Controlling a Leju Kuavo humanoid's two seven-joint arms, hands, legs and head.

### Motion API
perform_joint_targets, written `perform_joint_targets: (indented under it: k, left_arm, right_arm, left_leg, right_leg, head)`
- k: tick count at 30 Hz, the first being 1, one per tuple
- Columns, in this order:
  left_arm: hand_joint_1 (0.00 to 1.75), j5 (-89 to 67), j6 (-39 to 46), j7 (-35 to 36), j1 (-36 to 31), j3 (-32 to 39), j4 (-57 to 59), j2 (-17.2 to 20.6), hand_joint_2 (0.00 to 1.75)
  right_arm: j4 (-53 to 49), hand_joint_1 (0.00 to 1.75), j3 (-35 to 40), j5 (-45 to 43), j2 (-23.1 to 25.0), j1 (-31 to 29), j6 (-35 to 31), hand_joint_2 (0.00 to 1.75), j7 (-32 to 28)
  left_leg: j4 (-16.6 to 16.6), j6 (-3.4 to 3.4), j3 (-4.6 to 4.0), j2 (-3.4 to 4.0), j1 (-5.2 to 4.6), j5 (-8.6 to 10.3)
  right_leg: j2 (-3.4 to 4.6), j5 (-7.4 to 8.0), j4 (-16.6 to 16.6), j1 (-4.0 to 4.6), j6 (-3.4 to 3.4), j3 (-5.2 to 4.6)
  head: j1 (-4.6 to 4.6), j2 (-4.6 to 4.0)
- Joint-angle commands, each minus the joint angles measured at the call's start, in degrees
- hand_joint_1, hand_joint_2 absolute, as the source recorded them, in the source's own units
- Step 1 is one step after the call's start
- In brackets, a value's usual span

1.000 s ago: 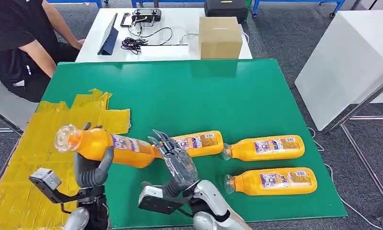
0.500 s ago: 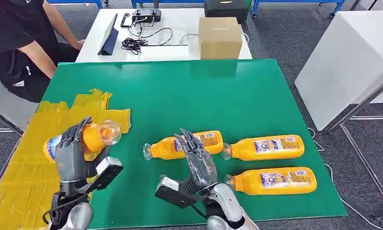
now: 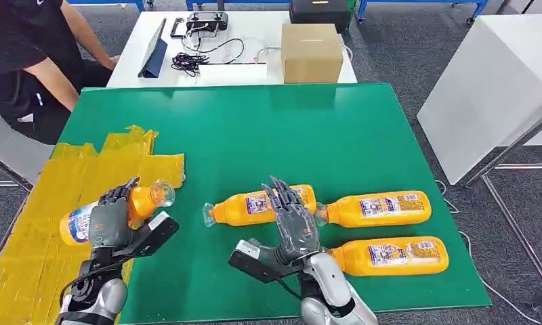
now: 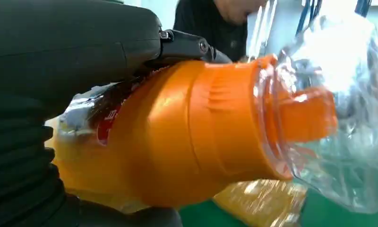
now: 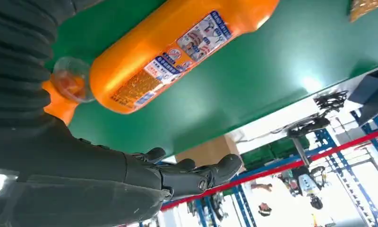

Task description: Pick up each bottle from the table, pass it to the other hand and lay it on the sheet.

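Our left hand (image 3: 110, 222) is clamped round an orange bottle (image 3: 78, 223), holding it over the yellow sheet (image 3: 31, 244) at the table's left edge, clear cap end pointing toward the green. In the left wrist view the bottle (image 4: 192, 137) sits tight under our thumb and dark fingers (image 4: 187, 47), its clear cap toward the lens.

Our right hand (image 3: 292, 220) is up over the green table (image 3: 268, 135), fingers straight and apart, holding nothing. It stands in front of the nearest lying bottle (image 3: 244, 206), w/ the fingertips overlapping that bottle's far end; we can't tell if they touch. In the right wrist view our fingers (image 5: 196, 175) reach out into open air, and a bottle (image 5: 173, 47) lies on the green beyond them.

Bottle count: four in all. One in our left hand, three lying on the green mat: the one by our right hand, a second (image 3: 377, 208) just to its right, cap toward it, and a third (image 3: 390, 255) nearer us.

Beyond the green top, a white table (image 3: 255, 40) carries one cardboard box (image 3: 311, 53), one tablet (image 3: 154, 51) & a tangle of cables (image 3: 187, 62). One person (image 3: 31, 54) in a dark shirt sits at far left.
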Motion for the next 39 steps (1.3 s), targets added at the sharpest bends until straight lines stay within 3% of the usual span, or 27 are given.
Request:
perform_joint_targets:
  k: [1, 2, 15, 24, 39]
  left_arm:
    - [0.00, -0.4, -2.0, 0.9, -5.0, -1.6, 9.5, 1.7, 1.75]
    - [0.00, -1.6, -2.5, 2.8, -5.1, -1.4, 9.6, 1.5, 0.00]
    - [0.00, 2.5, -3.7, 2.0, -8.5, -4.2, 11.4, -0.7, 0.00]
    - [0.00, 31.7, 3.8, -19.4, 1.4, -0.9, -7.1, -7.0, 0.00]
    - [0.00, 35.1, 4.3, -22.2, 2.4, -1.3, -9.2, -7.4, 0.00]
  right_arm:
    - [2.5, 0.00, -1.2, 1.0, -0.3, -2.9, 1.0, 1.75, 0.9]
    - [2.8, 0.00, -1.0, 1.8, -0.5, -3.0, 1.4, 1.75, 1.5]
    - [16.4, 0.00, -0.8, 6.7, -1.2, -13.0, 9.3, 1.75, 4.5]
    - [23.3, 0.00, -1.2, 7.6, -2.8, -15.5, 12.7, 1.75, 5.8]
    - [24.6, 0.00, -0.7, 7.5, -3.0, -16.4, 15.6, 1.75, 6.5]
  left_leg:
    - [0.0, -0.05, 0.11, 0.01, 0.01, 0.02]
    - [0.0, -0.04, 0.11, 0.02, 0.03, 0.00]
    - [0.0, -0.02, 0.08, -0.01, 0.01, 0.03]
    - [0.0, 0.02, 0.18, 0.09, 0.01, -0.09]
    - [0.0, -0.03, 0.14, 0.06, 0.01, -0.06]
  right_leg:
    - [-0.02, 0.01, 0.0, 0.01, 0.00, 0.12]
    - [-0.02, 0.00, -0.1, 0.01, 0.00, 0.12]
    - [-0.02, 0.02, 0.0, 0.01, 0.01, 0.12]
    - [0.06, -0.04, -0.1, 0.01, 0.07, 0.25]
    - [0.04, -0.03, 0.0, 0.00, 0.03, 0.17]
  head:
    - [-0.02, 0.00]
    - [0.00, 0.00]
    - [0.00, 0.00]
    - [0.00, 0.00]
    - [-0.02, 0.00]
